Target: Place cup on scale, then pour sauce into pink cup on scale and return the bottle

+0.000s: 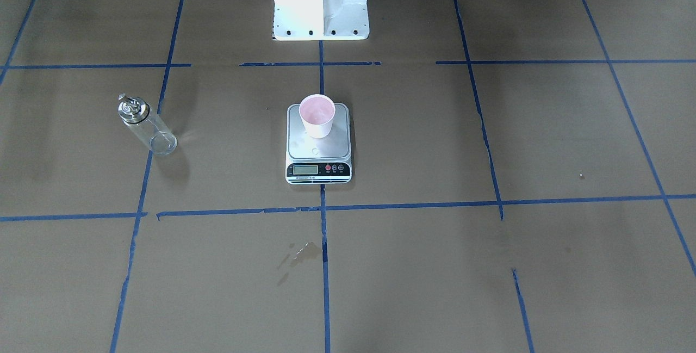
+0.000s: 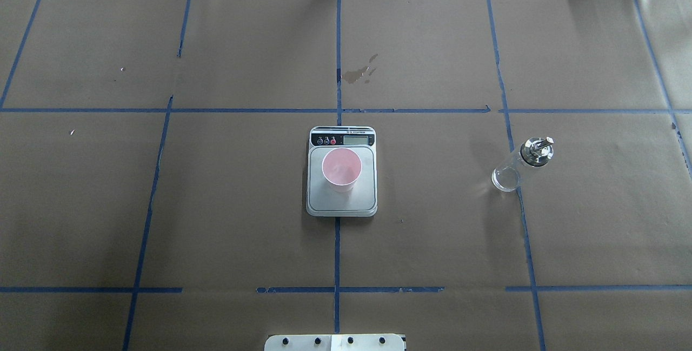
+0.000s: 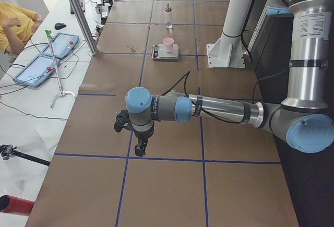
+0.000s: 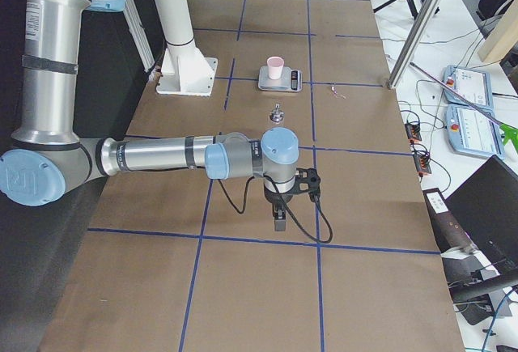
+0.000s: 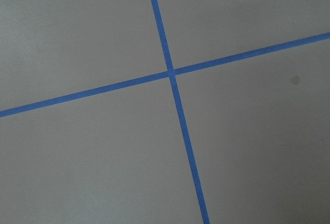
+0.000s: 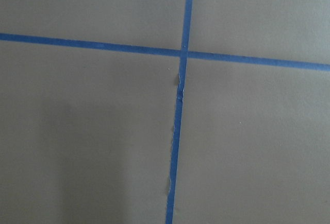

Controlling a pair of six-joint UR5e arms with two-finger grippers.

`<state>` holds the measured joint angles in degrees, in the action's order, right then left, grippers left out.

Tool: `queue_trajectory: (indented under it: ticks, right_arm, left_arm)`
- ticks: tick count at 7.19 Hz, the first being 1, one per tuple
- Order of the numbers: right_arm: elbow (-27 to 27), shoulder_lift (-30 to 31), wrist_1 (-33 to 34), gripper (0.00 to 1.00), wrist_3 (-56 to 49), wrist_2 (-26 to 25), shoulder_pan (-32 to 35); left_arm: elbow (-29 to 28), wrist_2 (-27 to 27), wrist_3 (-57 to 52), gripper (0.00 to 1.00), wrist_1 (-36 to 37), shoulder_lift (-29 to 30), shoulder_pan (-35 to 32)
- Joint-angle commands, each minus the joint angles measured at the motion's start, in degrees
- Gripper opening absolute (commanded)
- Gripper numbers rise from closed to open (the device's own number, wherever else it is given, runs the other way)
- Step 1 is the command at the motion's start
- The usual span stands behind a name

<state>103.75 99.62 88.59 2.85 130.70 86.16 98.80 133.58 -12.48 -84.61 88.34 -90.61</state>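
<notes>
Closest in the left-end view, the left gripper (image 3: 140, 146) hangs well above the table (image 2: 243, 221) on an arm stretched out level. It points down near a crossing of blue tape (image 5: 171, 73). From this side view alone I cannot tell whether its fingers are apart or together. The right gripper (image 4: 278, 222) hangs the same way at the table's other end, and its state cannot be told either. Both wrist cameras see only brown paper (image 5: 77, 38) and a tape cross, with nothing between the fingers in sight.

Brown paper covers the whole table, and the tape divides it into a grid of large squares. A dark stain (image 2: 359, 74) marks the paper beside the centre line, on the far side from the robot. A white pedestal (image 1: 321, 10) is bolted at the robot's edge. Beyond the table a white bench (image 3: 31, 117) carries two blue-edged tablets (image 3: 31, 70), and a person in yellow (image 3: 13, 26) sits by it.

At the table's middle, the scale (image 2: 341, 202) lies on the centre line with its display strip turned away from the robot. The cup (image 2: 341, 170) stands upright on its steel platform. Its inside is pale pink, and whether it holds liquid cannot be told. The bottle (image 2: 521, 164) stands upright on a tape line, well apart from the scale on the robot's right. No sauce can be seen in it.
</notes>
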Motion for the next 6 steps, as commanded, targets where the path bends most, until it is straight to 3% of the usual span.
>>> queue_trajectory:
  ticks: [1,6]
  right_arm:
    - [-0.2,1.2,0.0,1.0,0.7,0.1,0.1]
    - [0.1,1.6,-0.1,1.0,0.5,3.5,0.3]
  left_arm:
    - [0.2,0.0,0.0,1.0,-0.1,0.1,0.1]
    - [-0.5,-0.7,0.3,1.0,-1.2,0.6,0.0]
